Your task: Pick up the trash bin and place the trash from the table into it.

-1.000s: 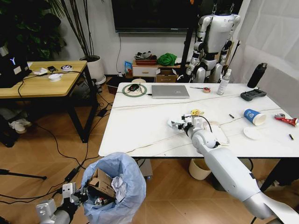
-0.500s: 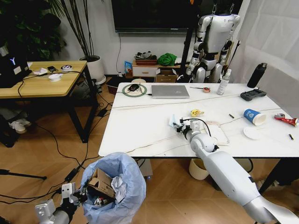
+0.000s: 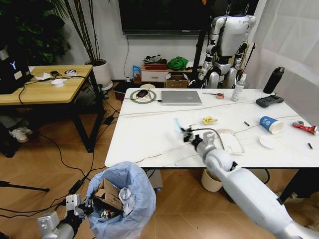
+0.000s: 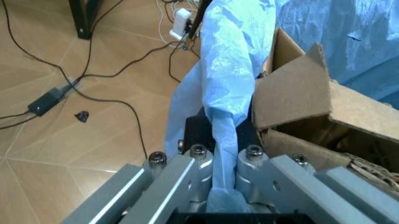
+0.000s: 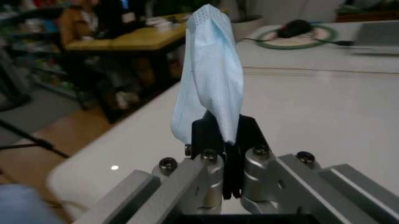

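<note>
Taking up most of the head view is the white marble-look desk (image 3: 149, 134), with the silver laptop (image 3: 181, 97) at its far side and the black game controller (image 3: 269, 101) out toward the right end. Down on the wooden floor off the desk's near-left corner sits the trash bin (image 3: 137, 199), its crinkly light-blue bag puffed over the rim, with brown cardboard (image 3: 108, 193) and crumpled white paper (image 3: 125, 198) already inside.

The left gripper (image 3: 76, 208) is low on the bin's left side, and in the left wrist view its fingers (image 4: 193, 161) are squeezed together on a fold of the blue bag, right next to the cardboard flap.

The right gripper (image 3: 185, 134) hangs over the middle of the desk, clamped tight on a light-blue face mask (image 5: 209, 74) that sticks up out of it, clear of the surface.

Litter on the desk: a clear plastic tray (image 3: 231, 141) just right of that gripper, a blue paper cup (image 3: 270, 124) lying on its side further right, a white disc (image 3: 269, 142) near the cup, a crushed red can (image 3: 305, 127) by the right edge, and a little yellow wrapper (image 3: 209, 120) a bit behind the gripper.
</note>
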Robot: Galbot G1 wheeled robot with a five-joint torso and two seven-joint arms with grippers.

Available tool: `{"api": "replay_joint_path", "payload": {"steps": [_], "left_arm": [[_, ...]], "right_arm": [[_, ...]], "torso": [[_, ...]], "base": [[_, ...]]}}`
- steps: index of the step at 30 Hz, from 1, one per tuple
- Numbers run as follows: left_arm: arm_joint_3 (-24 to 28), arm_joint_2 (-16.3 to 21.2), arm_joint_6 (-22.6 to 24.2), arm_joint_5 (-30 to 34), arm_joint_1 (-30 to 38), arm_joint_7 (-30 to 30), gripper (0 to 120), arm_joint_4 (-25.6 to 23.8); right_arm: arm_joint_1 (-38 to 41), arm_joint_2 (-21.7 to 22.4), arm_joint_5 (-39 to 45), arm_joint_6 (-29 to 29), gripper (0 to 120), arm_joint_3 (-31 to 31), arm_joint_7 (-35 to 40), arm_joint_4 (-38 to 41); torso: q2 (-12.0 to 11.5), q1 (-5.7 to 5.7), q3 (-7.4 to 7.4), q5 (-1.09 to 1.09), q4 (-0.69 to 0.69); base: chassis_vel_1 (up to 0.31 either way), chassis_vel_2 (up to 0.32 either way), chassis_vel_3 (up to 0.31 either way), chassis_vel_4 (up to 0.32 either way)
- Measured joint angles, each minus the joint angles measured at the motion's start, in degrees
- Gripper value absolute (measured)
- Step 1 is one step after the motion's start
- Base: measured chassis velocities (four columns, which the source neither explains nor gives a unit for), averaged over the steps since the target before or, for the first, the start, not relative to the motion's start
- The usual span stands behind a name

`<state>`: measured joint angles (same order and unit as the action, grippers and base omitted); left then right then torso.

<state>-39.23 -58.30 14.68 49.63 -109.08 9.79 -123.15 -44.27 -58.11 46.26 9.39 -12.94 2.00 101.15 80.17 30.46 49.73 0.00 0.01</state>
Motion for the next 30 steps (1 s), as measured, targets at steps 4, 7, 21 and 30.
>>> {"api": "replay_joint_path", "payload": {"steps": [4, 7, 21, 30], "left_arm": [[0.16, -0.12, 0.0, 0.0, -0.08, 0.01, 0, 0.04], [0.17, 0.0, 0.0, 0.0, -0.03, 0.07, 0, 0.12], [0.5, -0.37, 0.25, 0.41, 0.67, 0.59, 0, -0.06], [0.69, -0.37, 0.3, 0.37, 1.14, 0.61, 0, 0.16]], "right_arm": [[0.77, 0.73, -0.05, -6.57, 0, -10.49, -1.99, 4.61], [1.73, 0.74, -0.26, -8.57, 0, -15.71, -2.71, 5.8], [2.58, 1.71, -10.69, -13.34, 15, -26.23, -1.14, 6.72], [1.33, 3.42, -11.85, -13.7, 45, -24.7, -0.15, 7.52]], "torso": [[0.0, 0.0, 0.0, 0.0, 0.01], [0.0, 0.0, 0.0, -0.01, 0.01], [0.0, 0.0, 0.01, 0.01, 0.0], [0.0, 0.0, 0.01, 0.01, 0.0]], "base": [[0.0, 0.0, 0.0, 0.0], [0.0, 0.0, 0.0, 0.0], [0.0, 0.0, 0.0, 0.0], [0.0, 0.0, 0.0, 0.0]]}}
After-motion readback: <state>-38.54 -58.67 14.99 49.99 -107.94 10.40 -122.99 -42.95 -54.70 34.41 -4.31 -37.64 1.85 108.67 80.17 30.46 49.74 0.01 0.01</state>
